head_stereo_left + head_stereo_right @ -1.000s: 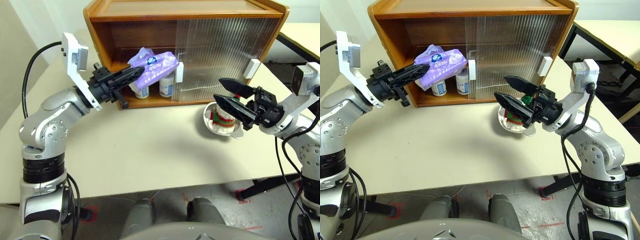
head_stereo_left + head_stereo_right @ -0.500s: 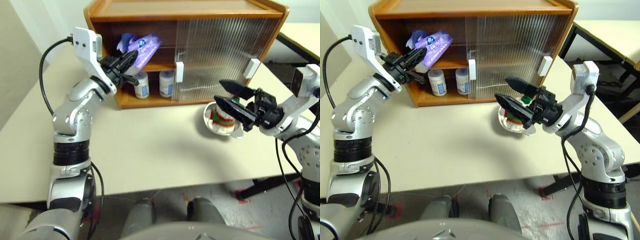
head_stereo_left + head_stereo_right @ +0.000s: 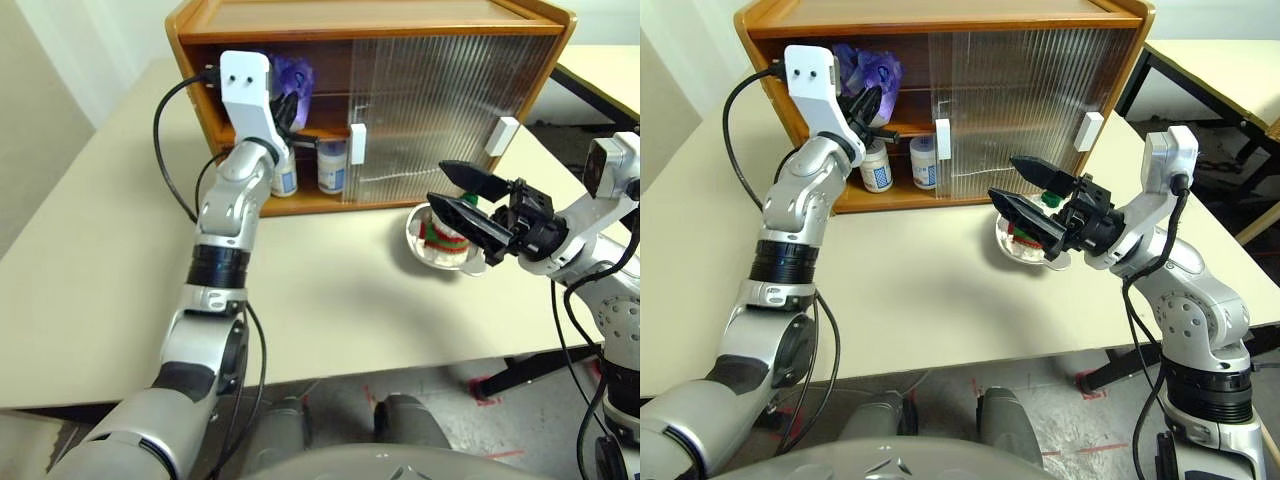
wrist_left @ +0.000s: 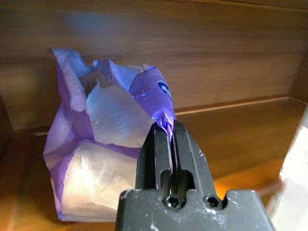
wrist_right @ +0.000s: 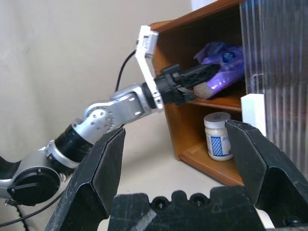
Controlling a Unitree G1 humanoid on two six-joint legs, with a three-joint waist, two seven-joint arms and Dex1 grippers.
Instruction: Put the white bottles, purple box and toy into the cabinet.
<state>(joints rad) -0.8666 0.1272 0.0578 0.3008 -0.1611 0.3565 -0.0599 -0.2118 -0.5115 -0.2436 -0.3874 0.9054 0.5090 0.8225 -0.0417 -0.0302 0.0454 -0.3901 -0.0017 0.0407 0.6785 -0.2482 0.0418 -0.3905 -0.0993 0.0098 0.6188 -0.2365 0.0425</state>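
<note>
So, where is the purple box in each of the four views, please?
Left eye view: purple box at upper left, on the cabinet's inner shelf.
Right eye view: upper left, same shelf.
Left wrist view: centre left, a corner pinched by the left gripper.
Right wrist view: upper right.
Shared landmark: the inner shelf.

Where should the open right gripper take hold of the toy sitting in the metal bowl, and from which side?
Probably the toy's upper body, from above. It stands upright in the metal bowl, rising well above the low rim, leaving the top and sides exposed. The right gripper is open but points level, well above the toy and not right over it, so moving across, turning down and descending with one finger on either side of the soft plush seems best.
</note>
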